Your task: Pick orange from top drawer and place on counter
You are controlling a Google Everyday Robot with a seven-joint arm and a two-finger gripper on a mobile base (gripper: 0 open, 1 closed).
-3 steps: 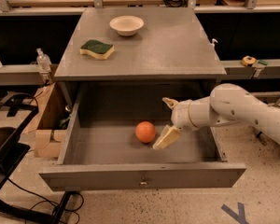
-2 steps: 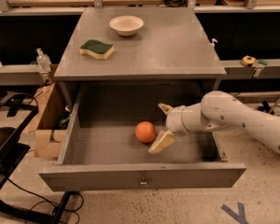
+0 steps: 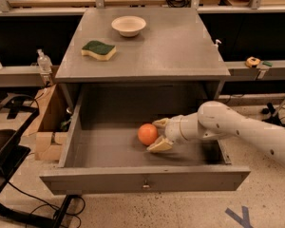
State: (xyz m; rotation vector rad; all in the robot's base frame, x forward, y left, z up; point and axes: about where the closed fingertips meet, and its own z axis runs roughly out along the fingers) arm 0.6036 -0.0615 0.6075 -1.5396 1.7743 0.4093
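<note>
My pincer [image 3: 156,135] is down inside the top drawer [image 3: 142,179], which stands pulled well out. Its two fingers are spread apart, with nothing held between them yet. A second ago I was hanging to the right of the orange [image 3: 147,134], with bare drawer floor between us. Since then my arm [image 3: 247,129] has slid left, and the fingers now flank the fruit's right side, one behind it and one in front. The orange has not shifted. It sits where it was, on the drawer floor a little right of centre and nearer the front panel than the back wall.

I judge that the approach is all but done and the grasp is the step in hand. From this angle I cannot tell whether my pads already touch the skin or stop just short. Either way the fruit looks only partly between the fingers, and they are already closing on it. It is round and smooth and could roll away from a shallow pinch.

The counter [image 3: 171,46] above is where it must go. A white bowl [image 3: 128,25] and a green-topped sponge [image 3: 99,50] sit on its rear and left parts.
</note>
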